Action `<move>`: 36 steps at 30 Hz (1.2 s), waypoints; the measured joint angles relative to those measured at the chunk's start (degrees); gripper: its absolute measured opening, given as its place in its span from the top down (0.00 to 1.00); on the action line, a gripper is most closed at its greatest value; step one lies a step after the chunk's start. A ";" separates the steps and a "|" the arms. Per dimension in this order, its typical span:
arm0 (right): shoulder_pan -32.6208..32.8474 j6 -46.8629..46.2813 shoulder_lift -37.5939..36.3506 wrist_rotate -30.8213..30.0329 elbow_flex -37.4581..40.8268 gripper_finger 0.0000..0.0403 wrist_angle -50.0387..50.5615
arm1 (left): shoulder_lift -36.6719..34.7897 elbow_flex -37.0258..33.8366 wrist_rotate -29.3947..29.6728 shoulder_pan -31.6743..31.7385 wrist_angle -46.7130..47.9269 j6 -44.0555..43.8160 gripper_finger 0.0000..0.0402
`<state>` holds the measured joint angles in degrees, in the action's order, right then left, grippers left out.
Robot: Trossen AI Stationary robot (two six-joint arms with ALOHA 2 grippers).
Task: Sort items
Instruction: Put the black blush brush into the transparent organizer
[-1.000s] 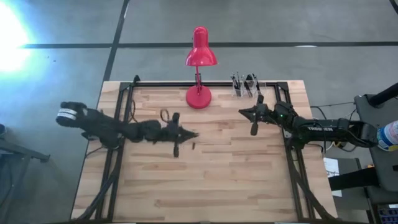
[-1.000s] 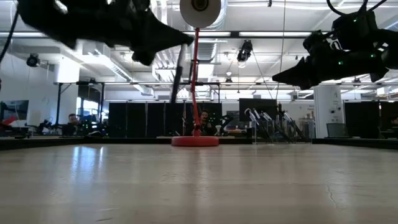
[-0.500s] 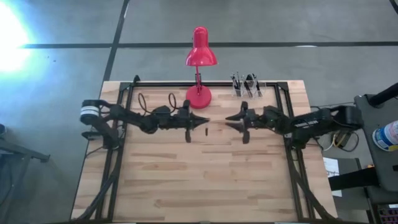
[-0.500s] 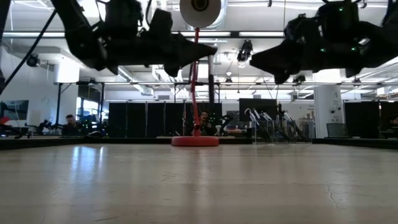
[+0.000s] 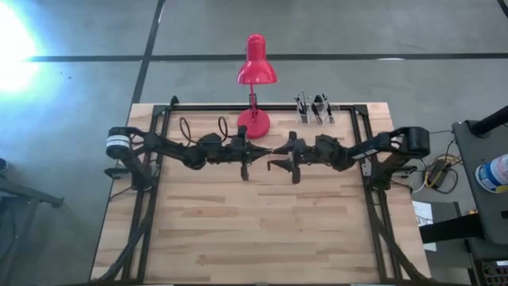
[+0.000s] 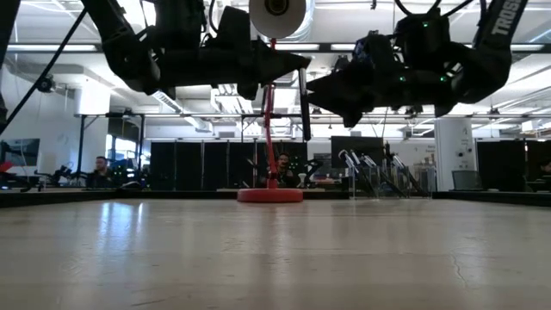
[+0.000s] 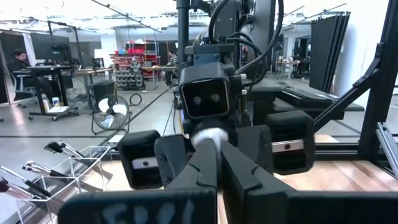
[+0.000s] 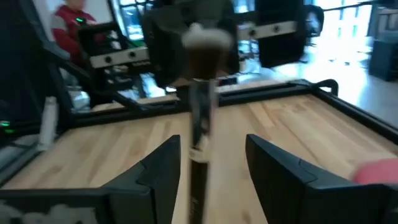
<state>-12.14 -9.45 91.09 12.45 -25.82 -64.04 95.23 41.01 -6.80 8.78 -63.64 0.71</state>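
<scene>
Handover looks under way above the middle of the surface (image 5: 262, 238), toward its far edge. Within the last second both arms swung inward to meet tip to tip. The left gripper (image 5: 252, 151) fingers stay clamped on a brush (image 8: 200, 134), while the right gripper (image 5: 279, 152) has spread its fingers either side of it. Other brushes (image 5: 314, 109) wait in a clear holder (image 5: 317, 117) at the far edge, right of the red lamp (image 5: 255, 71).

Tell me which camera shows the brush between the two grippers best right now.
The right wrist view: the brush stands upright between the open right gripper's fingers, held from above. The low view shows it as a thin dark stick; the high view barely shows it; the left wrist view shows its white head.
</scene>
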 joint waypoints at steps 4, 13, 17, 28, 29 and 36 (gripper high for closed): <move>0.12 -1.12 2.49 2.85 -1.73 0.59 -1.37 | 0.01 0.00 -0.01 0.00 0.01 0.13 1.00; 0.17 -0.81 5.44 2.62 -4.55 0.73 -1.26 | 0.01 -0.02 -0.01 0.00 0.00 0.34 1.00; 0.16 0.69 4.24 2.46 -3.53 0.89 -1.03 | 0.00 -0.02 0.40 -0.01 0.15 -1.62 0.98; -3.32 8.03 -10.85 -5.08 1.05 0.90 12.66 | -8.17 -1.50 1.50 -0.03 11.61 -0.76 0.86; -4.32 9.09 -13.28 -6.61 1.29 0.90 15.86 | -8.92 -2.38 1.49 -0.06 12.06 -0.56 0.86; -15.41 15.53 -28.74 -22.46 1.98 0.90 34.38 | -11.82 -11.16 2.13 0.07 7.16 -0.23 0.86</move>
<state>-27.55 6.08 62.35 -10.02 -23.83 -29.66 83.41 29.86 -4.67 8.84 -56.47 0.48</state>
